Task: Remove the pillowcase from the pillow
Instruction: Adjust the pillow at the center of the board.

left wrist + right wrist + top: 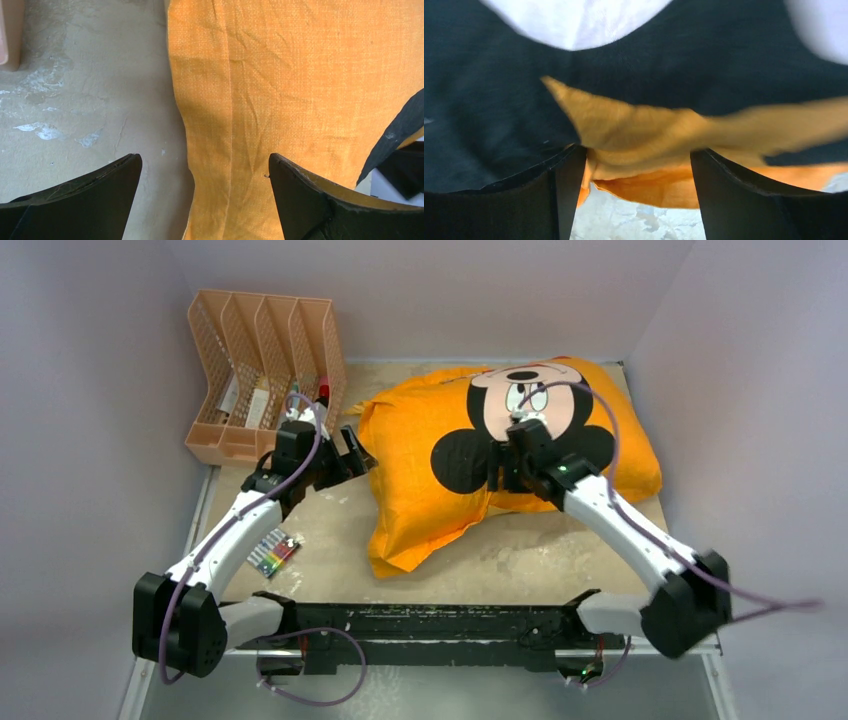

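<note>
Pillowcase: orange-yellow, Mickey Mouse face up, lying on the table from the centre to the far right. Plump over most of its area, flatter and slack at the near-left corner. Pillow: inside the cover, hidden in every view.

Left gripper: at the left edge of the pillowcase, claw spread wide, nothing pinched. In the left wrist view, one finger over bare table, the other over orange cloth, the edge of the cover running between them. Contact with the cloth: cannot tell.

Right gripper: on top of the pillowcase, at the black ear near the face. Claw spread, a raised fold of orange cloth sitting in the gap and reaching both fingers low down. No firm pinch evident.

File rack: peach, far left corner. Striped card: flat on the table, just beside the left forearm.
</note>
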`<state>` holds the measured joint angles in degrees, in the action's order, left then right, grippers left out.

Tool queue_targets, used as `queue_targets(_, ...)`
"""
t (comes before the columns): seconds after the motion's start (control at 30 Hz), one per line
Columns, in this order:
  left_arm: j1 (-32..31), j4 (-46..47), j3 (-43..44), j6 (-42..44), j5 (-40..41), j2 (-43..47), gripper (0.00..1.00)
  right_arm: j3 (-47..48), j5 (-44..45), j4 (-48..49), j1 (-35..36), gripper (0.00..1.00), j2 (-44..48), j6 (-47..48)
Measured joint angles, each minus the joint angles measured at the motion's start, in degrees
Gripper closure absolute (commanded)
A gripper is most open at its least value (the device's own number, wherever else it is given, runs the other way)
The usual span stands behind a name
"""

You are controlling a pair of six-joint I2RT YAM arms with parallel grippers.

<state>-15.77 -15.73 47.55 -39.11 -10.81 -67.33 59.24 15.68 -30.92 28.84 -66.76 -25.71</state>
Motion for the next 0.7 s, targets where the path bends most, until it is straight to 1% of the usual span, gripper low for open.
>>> queue_targets(0.07,-0.02,-0.59,0.0,0.02,0.2,0.04,0.02,-1.7,-3.52,1.53,0.04,0.29,-7.23,0.28)
queue_targets(0.13,-0.02,-1.7,-0.15,0.57,1.03,0.5,0.01,-6.14,-6.73,2.58,0.04,0.34,-8.52,-0.24)
queue_targets(0.17,-0.02,-2.4,-0.28,0.74,1.44,0.94,0.01,-8.74,-8.04,2.75,0.04,0.37,-7.5,-0.72)
queue_targets(0.27,-0.02,-3.39,-0.31,0.81,2.47,2.1,0.01,-14.43,-10.43,4.2,0.09,0.37,-3.04,-2.51)
queue_targets(0.37,-0.02,-3.08,0.31,0.79,2.64,1.44,0.01,-18.58,-12.26,5.62,0.09,0.35,0.96,-4.81)
queue_targets(0.47,-0.04,-0.39,1.55,0.66,1.57,-2.45,0.02,-20.39,-12.48,4.9,0.09,0.32,3.98,-6.47)
queue_targets(0.5,-0.11,1.14,1.55,0.44,0.9,-4.0,0.06,-20.37,-12.46,4.33,0.09,0.31,4.96,-6.86)
queue_targets(0.57,-0.61,4.17,1.11,-0.42,-0.42,-6.8,0.2,-20.0,-12.39,3.21,0.09,0.3,7.15,-7.28)
queue_targets(0.7,-4.68,9.33,-1.38,-2.12,-1.07,-10.8,0.72,-15.41,-12.24,-0.44,0.09,0.25,8.83,-6.75)
